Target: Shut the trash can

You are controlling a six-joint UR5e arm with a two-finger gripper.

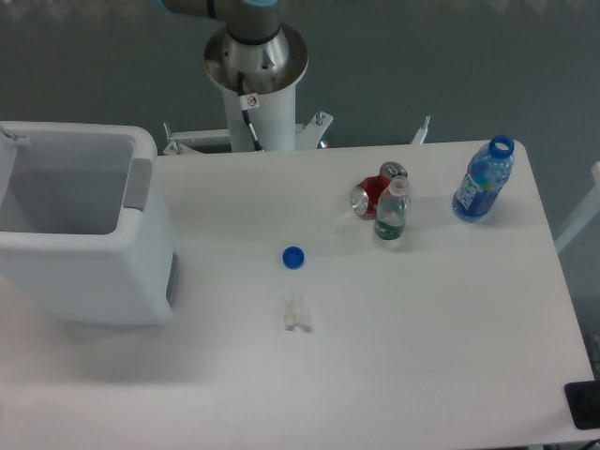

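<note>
The trash can (pixel 89 267) is a large white boxy bin at the left edge of the table. Its top is open and I see down into its grey-white inside (pixel 66 192). A grey hinge strip (pixel 138 184) sits on its right rim. Only a small white piece at the far left rim (pixel 11 137) may belong to the lid; the rest of the lid is out of view. The gripper is not in view. Only the arm's base column (pixel 255 70) shows, at the top behind the table.
A blue cap (pixel 293 257) and a crumpled clear plastic scrap (pixel 297 314) lie mid-table. A red can (pixel 367 198) and a small clear bottle (pixel 391 211) cluster at the right. A capped blue bottle (pixel 483 183) stands far right.
</note>
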